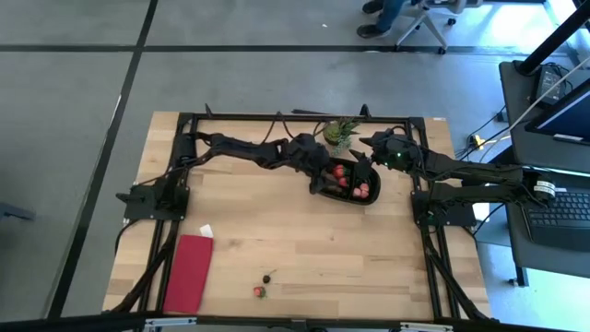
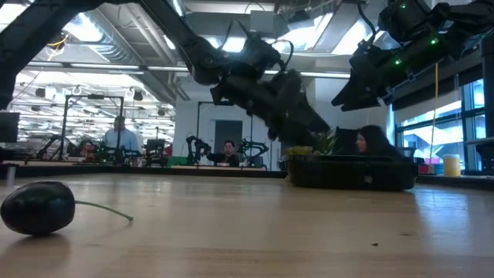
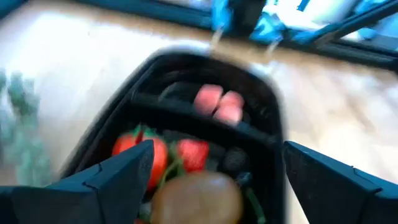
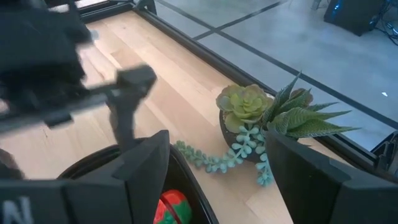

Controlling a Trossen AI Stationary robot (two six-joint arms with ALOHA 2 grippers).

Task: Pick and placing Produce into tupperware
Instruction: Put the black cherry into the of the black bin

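Left gripper: jaws spread, over the tupperware near the table's far edge.
Right gripper: jaws apart, empty, beside it.
Brown piece: directly between the left jaws, inside.
Stray produce: near edge, far from both arms; left marginally nearer.

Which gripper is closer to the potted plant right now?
The right gripper, just beside the potted plant at the table's far edge. The left gripper is farther, over the tupperware, fingers open.

Left gripper spread wide; right gripper seemingly open too.
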